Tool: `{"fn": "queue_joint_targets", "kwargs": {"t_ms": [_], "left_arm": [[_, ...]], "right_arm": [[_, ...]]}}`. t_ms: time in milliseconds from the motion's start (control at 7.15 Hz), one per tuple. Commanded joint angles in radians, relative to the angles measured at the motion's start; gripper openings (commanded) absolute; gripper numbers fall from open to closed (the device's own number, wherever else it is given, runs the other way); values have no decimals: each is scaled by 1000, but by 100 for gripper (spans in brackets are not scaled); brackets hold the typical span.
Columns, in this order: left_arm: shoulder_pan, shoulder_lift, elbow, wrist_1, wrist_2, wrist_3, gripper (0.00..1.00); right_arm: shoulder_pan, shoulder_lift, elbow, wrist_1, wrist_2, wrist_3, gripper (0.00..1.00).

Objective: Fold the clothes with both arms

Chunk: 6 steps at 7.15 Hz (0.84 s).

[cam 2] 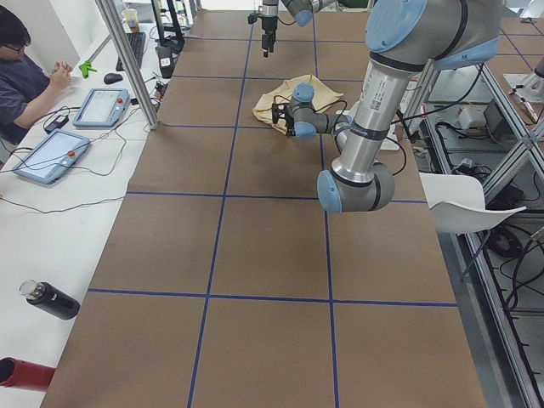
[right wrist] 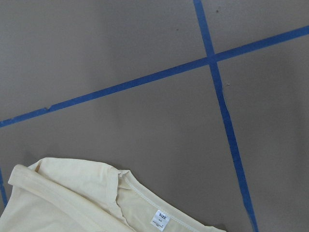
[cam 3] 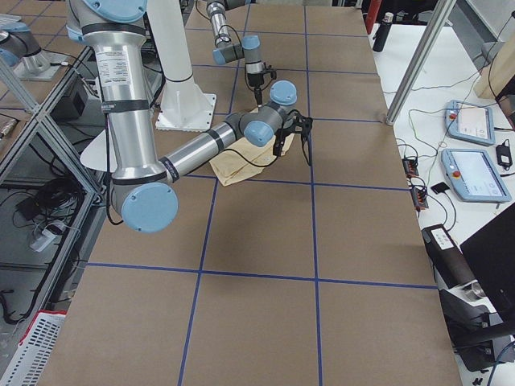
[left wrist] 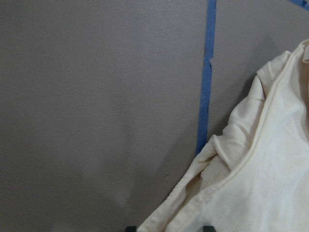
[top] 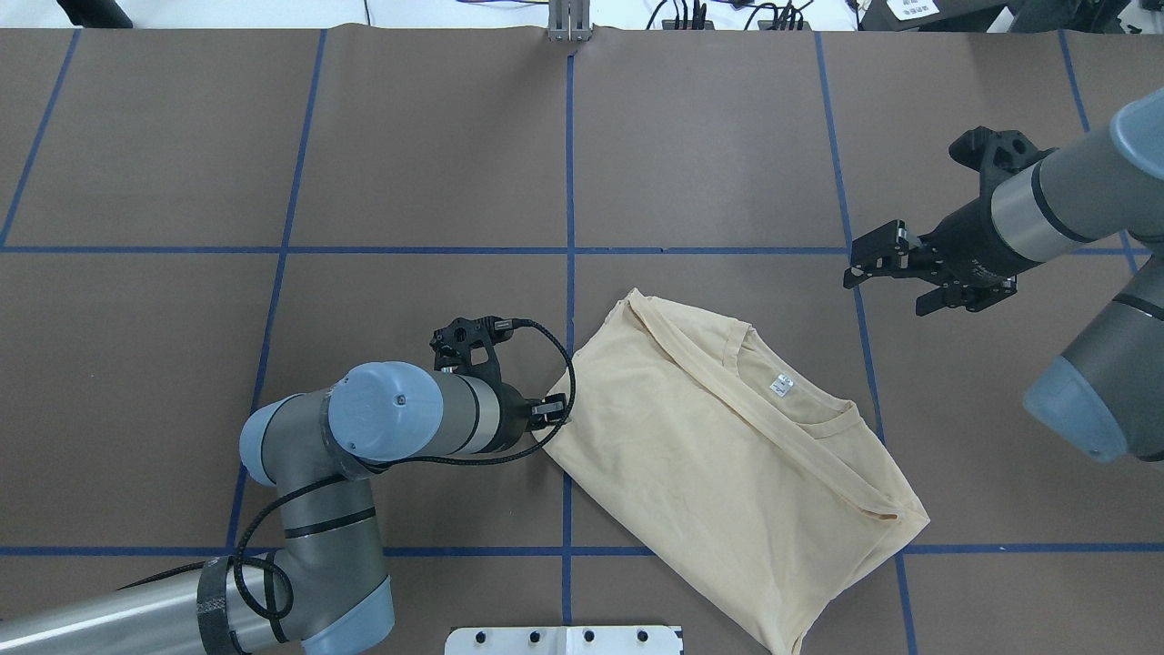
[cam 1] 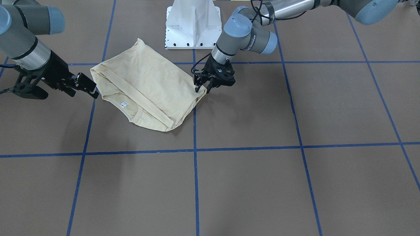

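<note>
The clothes are one cream-yellow shirt (cam 1: 149,87) (top: 727,455), lying folded on the brown table, with its collar and white neck label (top: 780,385) (right wrist: 161,221) facing up. My left gripper (cam 1: 202,89) (top: 553,411) is low at the shirt's corner nearest that arm. Its fingers stand apart with the fabric edge (left wrist: 231,193) between them, half open and closing. My right gripper (cam 1: 84,89) (top: 887,280) hovers open beyond the shirt's collar side, clear of the cloth and holding nothing. The print is hidden.
The white pedestal base (cam 1: 193,24) (top: 564,639) stands just behind the shirt. Blue tape lines (cam 1: 196,183) grid the table. A person (cam 2: 25,76) sits at a side desk with tablets (cam 2: 102,106) and bottles (cam 2: 47,299).
</note>
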Motion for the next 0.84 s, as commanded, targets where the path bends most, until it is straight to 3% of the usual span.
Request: {"fn": "queue_joint_targets", "kwargs": {"t_ms": [0, 559, 699], "left_arm": [[0, -1, -1, 0, 0, 1, 26], [-5, -13, -9, 6, 1, -15, 0], [-20, -12, -7, 11, 2, -13, 0]], "right_arm": [[2, -1, 0, 0, -2, 0, 100], [2, -1, -8, 0, -8, 0, 100], [3, -2, -8, 0, -9, 0, 100]]}}
